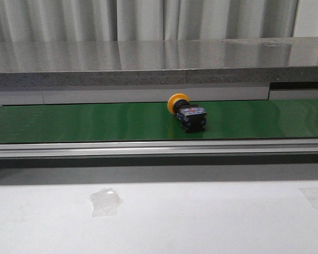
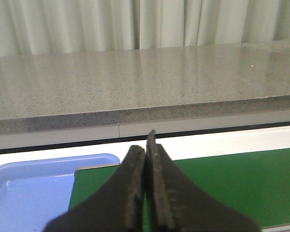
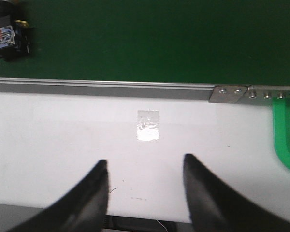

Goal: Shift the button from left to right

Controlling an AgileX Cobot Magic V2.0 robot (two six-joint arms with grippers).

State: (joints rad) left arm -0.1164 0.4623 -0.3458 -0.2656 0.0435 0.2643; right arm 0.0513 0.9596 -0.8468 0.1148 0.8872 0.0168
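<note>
The small push-button switch with a round yellow-orange mushroom cap and a blocky black body (image 1: 187, 113) lies on its side on the green conveyor belt (image 1: 69, 121), slightly right of centre in the front view. It is apart from both arms.

Handling, as a judgement: the unit appears rigid, light and hard-shelled. The domed cap is smooth and likely to slip. The flat sides of the black body offer the better hold, clear of the blue-white contact block.

Orientation: the long axis runs from cap to contact block, diagonally across the belt. The cap points toward the far rail and slightly left; the contact block faces the near white desk (image 1: 201, 222).

The left end effector (image 2: 146, 145) has its fingers pressed together, holding nothing. The right end effector (image 3: 145, 169) has its fingers spread above the desk.
</note>
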